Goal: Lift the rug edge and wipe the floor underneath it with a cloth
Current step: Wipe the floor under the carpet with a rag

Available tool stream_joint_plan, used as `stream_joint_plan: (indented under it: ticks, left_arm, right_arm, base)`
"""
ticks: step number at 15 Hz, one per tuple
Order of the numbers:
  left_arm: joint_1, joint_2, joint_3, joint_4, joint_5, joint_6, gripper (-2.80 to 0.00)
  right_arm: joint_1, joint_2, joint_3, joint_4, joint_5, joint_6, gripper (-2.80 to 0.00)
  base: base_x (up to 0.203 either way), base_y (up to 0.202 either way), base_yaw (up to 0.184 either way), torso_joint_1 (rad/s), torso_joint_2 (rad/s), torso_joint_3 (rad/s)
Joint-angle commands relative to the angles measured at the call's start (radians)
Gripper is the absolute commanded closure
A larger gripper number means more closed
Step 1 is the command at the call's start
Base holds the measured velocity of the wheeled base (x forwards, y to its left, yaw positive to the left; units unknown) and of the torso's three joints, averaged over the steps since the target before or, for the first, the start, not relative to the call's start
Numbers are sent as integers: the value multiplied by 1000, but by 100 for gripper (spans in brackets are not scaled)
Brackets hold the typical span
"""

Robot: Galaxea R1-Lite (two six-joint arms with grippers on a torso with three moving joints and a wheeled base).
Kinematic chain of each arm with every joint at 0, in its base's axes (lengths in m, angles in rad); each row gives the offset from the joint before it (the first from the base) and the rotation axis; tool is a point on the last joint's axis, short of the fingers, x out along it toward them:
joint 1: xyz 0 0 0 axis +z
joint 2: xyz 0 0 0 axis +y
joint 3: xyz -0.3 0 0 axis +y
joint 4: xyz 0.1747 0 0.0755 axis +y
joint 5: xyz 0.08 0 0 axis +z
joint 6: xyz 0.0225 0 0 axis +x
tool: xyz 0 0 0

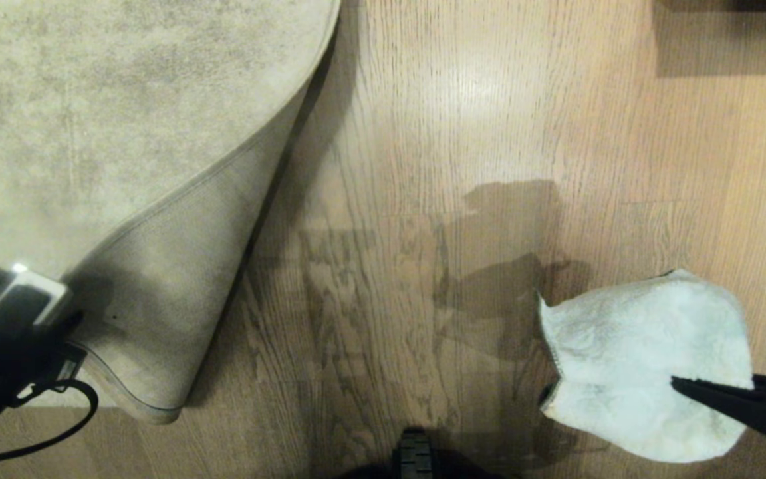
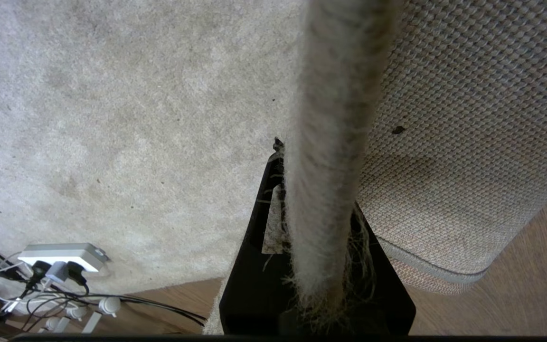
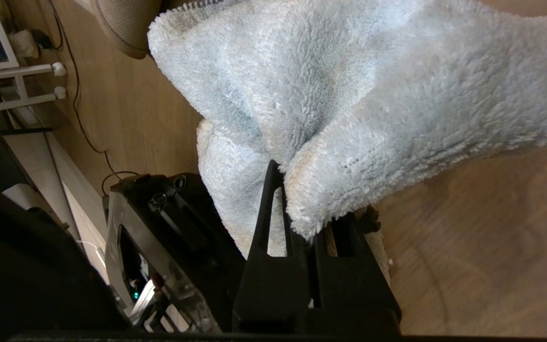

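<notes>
Wood floor (image 1: 463, 120), cables (image 2: 126, 301) likely beside rug (image 2: 112, 118)

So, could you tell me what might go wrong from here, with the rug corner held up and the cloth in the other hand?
1. The left hand pinches only the thin rug edge; if the edge slips, the flap would drop back over the floor.
2. The right hand grips the cloth by one bunched fold, so the cloth may drag loosely or pull free while wiping.
3. The power strip and its cables lie by the rug.
</notes>
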Motion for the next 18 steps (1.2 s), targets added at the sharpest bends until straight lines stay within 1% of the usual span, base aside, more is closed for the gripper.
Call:
stream_joint_plan:
  ticks: [1, 4, 7, 10, 14, 18]
  left_arm:
    - [0, 2, 1, -7, -1, 3, 0]
    - [0, 2, 0, -7, -2, 3, 0]
    - [0, 2, 0, -7, -2, 3, 0]
    - [0, 2, 0, -7, -2, 3, 0]
    - [0, 4, -2, -7, -2, 2, 0]
    - [0, 3, 0, -7, -2, 3, 0]
  right_arm:
    - [70, 150, -3, -90, -26, -2, 0]
    - [171, 294, -10, -240, -83, 0, 0]
    - [297, 451, -25, -396, -157, 3, 0]
    - [388, 596, -59, -525, -213, 4, 0]
    - [456, 734, -143, -630, -248, 4, 0]
    - [479, 774, -158, -673, -257, 5, 0]
  base:
    - [0, 0, 0, 0, 0, 0]
    - [0, 0, 0, 0, 0, 0]
    - [0, 0, 0, 0, 0, 0]
    - [0, 0, 0, 0, 0, 0]
    - [0, 0, 0, 0, 0, 0]
    - [0, 0, 0, 0, 0, 0]
